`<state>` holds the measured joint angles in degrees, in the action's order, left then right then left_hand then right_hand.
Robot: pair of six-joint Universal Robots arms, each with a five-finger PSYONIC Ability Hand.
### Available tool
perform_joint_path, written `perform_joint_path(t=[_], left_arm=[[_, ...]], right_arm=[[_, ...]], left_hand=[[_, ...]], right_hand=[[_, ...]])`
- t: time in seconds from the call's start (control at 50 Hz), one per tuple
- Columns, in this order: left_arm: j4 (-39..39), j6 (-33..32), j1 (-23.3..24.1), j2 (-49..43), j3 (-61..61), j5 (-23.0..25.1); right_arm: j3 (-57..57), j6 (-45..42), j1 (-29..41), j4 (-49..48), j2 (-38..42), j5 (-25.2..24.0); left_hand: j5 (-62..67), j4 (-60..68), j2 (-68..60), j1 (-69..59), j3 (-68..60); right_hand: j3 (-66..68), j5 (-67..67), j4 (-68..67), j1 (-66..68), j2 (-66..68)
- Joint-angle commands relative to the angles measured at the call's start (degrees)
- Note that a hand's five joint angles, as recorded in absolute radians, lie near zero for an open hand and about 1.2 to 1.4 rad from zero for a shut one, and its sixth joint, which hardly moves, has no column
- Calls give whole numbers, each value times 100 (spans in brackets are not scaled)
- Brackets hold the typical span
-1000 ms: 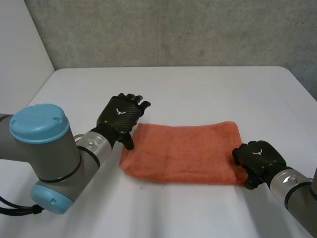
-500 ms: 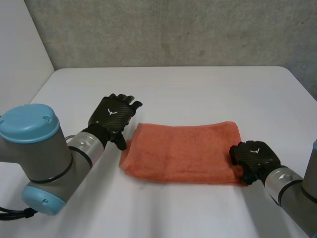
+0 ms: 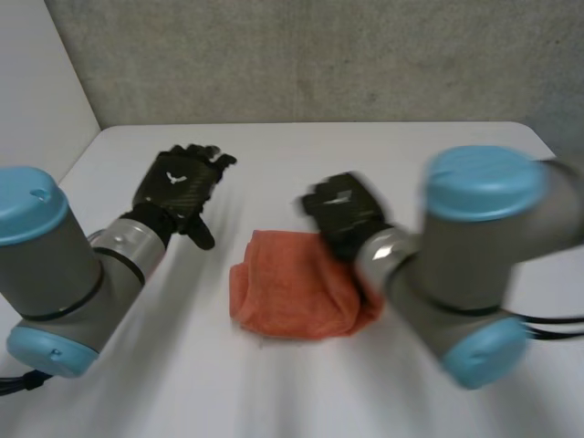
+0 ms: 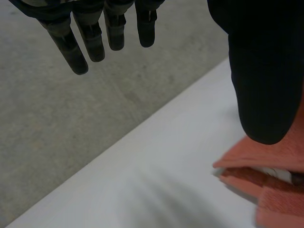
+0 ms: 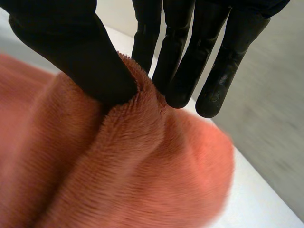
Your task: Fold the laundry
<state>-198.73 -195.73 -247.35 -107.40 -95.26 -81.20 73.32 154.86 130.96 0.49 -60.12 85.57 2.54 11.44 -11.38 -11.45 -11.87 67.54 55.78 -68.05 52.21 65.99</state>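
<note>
Since the earlier frame the left hand (image 3: 181, 185) has been drawn clear of the orange towel (image 3: 290, 297), its fingers straight and apart, nothing held. The towel's right end has been carried leftward over the rest by the right hand (image 3: 342, 208), pinched between thumb and fingers. The doubled towel lies on the table (image 3: 274, 155), nearer the right hand.

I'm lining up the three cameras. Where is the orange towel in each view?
Head view: towel between the arms, right robot hand at its far edge.
Left wrist view: towel beside the thumb of the left robot hand.
Right wrist view: towel pinched by the right robot hand.
Shared landmark: white table.
</note>
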Motion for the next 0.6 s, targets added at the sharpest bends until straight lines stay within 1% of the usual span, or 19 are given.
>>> perform_joint_path(t=[0.02, 0.06, 0.08, 0.1, 0.12, 0.14, 0.16, 0.22, 0.24, 0.3, 0.32, 0.38, 0.4, 0.46, 0.5, 0.54, 0.56, 0.6], left_arm=[[1, 623, -261, 140, 8, 25], [10, 676, -270, 140, 25, 34], [19, 685, -270, 140, 34, 34], [36, 685, -261, 140, 34, 43], [62, 685, -226, 132, 60, 43], [89, 685, -208, 132, 78, 43], [124, 685, -208, 114, 95, 43], [282, 685, -147, 44, 253, 43], [378, 702, -60, -52, 375, 43], [607, 711, 178, -281, 604, 17], [808, 746, 387, -438, 788, -1], [1108, 860, 591, -659, 991, -1], [1283, 974, 670, -825, 1088, -10], [1521, 1150, 750, -1046, 1185, -88], [1662, 1265, 776, -1222, 1212, -334], [1724, 1291, 776, -1310, 1212, -545], [1750, 1283, 785, -1371, 1203, -746], [1759, 1283, 785, -1398, 1194, -932]], right_arm=[[-1240, -61, 1264, 776, 1430, 12], [-1285, -53, 1292, 856, 1599, 134], [-1286, -44, 1283, 874, 1635, 240], [-1268, -9, 1257, 865, 1566, 537], [-1242, 9, 1239, 830, 1478, 714], [-1172, 26, 1230, 778, 1364, 872], [-1084, 70, 1187, 664, 1128, 1161], [-865, 228, 933, 453, 714, 1348], [-655, 403, 644, 339, 434, 1313], [-329, 799, 265, 250, 89, 1164], [-154, 1061, 63, 233, -42, 998], [23, 1405, -149, 267, -61, 672], [76, 1589, -254, 285, -44, 489], [156, 1775, -421, 311, -8, 206], [147, 1881, -571, 347, 105, 4], [103, 1899, -633, 390, 307, -93], [51, 1899, -677, 434, 517, -163], [-11, 1872, -686, 470, 694, -207]], left_hand=[[-254, -144, 138, 145, 187], [-254, -144, 138, 145, 187], [-254, -144, 138, 145, 187], [-254, -144, 138, 145, 187], [-254, -144, 138, 145, 187], [-254, -144, 138, 145, 187], [-254, -144, 138, 145, 187], [-254, -144, 138, 145, 187], [-233, -123, 117, 124, 166], [-216, -106, 100, 107, 148], [-216, -106, 100, 107, 148], [-216, -106, 100, 107, 148], [-216, -106, 100, 107, 148], [-182, -73, 66, 74, 115], [-115, -5, -1, 6, 48], [-115, -5, -1, 6, 47], [-115, -5, -1, 6, 47], [-132, -22, 16, 23, 64]], right_hand=[[1246, 1422, -1195, 2779, 1401], [1246, 1422, -1195, 2779, 1401], [836, 1011, -785, 2369, 991], [-2266, -2090, 2317, -733, -2111], [-3512, -3337, 3564, -1980, -3358], [-4174, -3999, 4225, -2642, -4019], [-4381, -4206, 4432, -2848, -4226], [-4835, -4660, 4886, -3303, -4680], [-4953, -4778, 5005, -3421, -4799], [-4938, -4763, 4989, -3405, -4783], [-4938, -4763, 4989, -3405, -4783], [-4921, -4746, 4972, -3389, -4766], [-4938, -4763, 4989, -3405, -4783], [-4938, -4763, 4989, -3405, -4783], [-4938, -4763, 4989, -3405, -4783], [-4971, -4796, 5023, -3439, -4817], [-4971, -4796, 5023, -3439, -4817], [-4988, -4813, 5040, -3456, -4834]])
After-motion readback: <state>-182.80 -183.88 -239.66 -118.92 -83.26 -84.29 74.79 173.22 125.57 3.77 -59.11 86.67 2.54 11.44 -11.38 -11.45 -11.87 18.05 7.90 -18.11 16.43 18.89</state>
